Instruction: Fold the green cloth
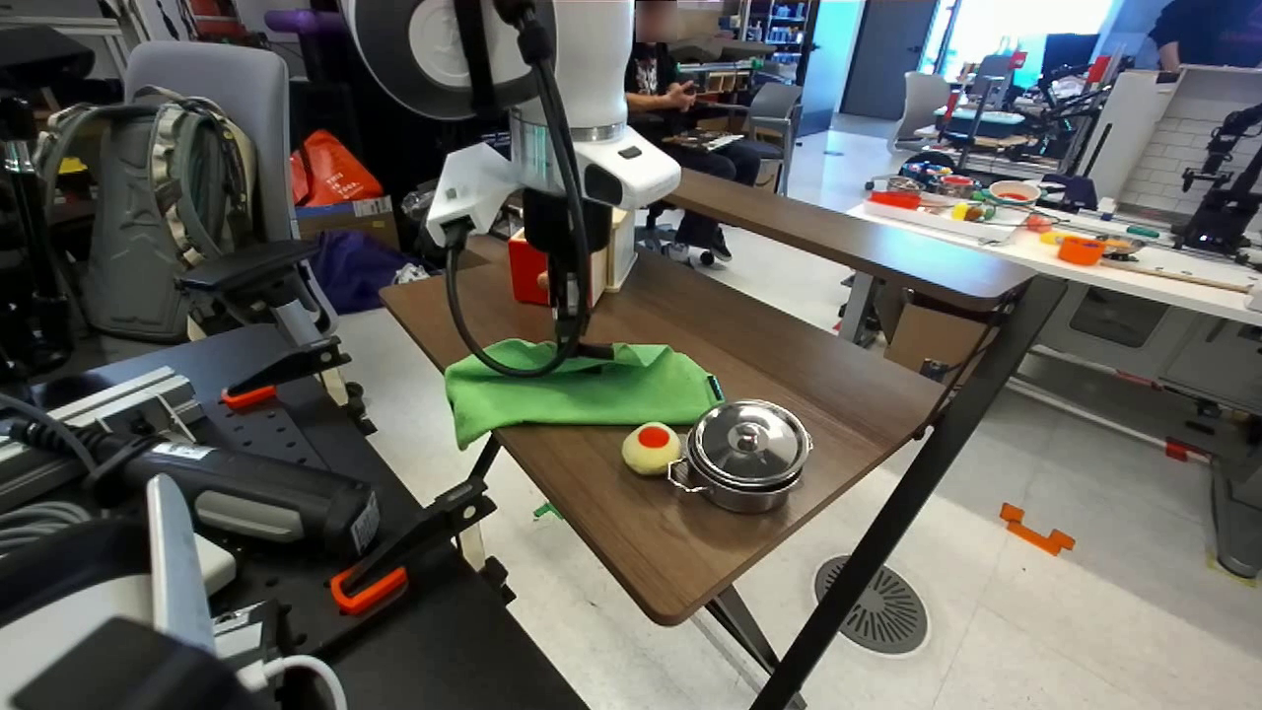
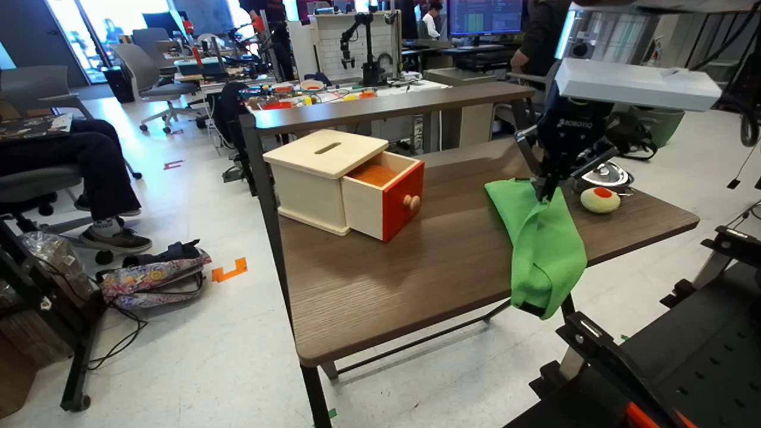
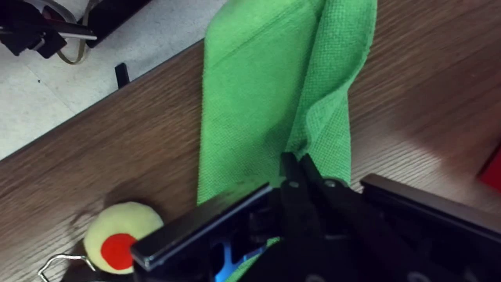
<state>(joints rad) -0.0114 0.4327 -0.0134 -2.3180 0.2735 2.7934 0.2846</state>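
Robotiq gripper (image 3: 298, 156), at the lower middle of the wrist view, has its fingers brought together at the tips, with a raised crease of the green cloth (image 3: 250, 105) pinched between them. That cloth enters at the top of the wrist view and runs down the middle to pass beneath the fingers, a narrower layer turned over along its right side. In an exterior view it lies right of centre as a long folded strip on the brown table (image 2: 386, 279), its near end drooping over the table's edge. Near it, at the lower left of the wrist view, sits a rounded pale-yellow object (image 3: 117, 239) with a red spot. Close by that, right of centre in an exterior view, stands a small steel pot (image 1: 746, 498) with a lid (image 1: 739, 449) on top. Well apart from the cloth, left of centre in an exterior view, a pale wooden box (image 2: 309, 190) has its red-fronted drawer (image 2: 404, 205) slid partly out. Beside the table, a black worktop (image 1: 434, 631) fills the lower left of an exterior view and a grey backpack (image 1: 138, 237) rests against a chair (image 1: 212, 74) at the upper left.
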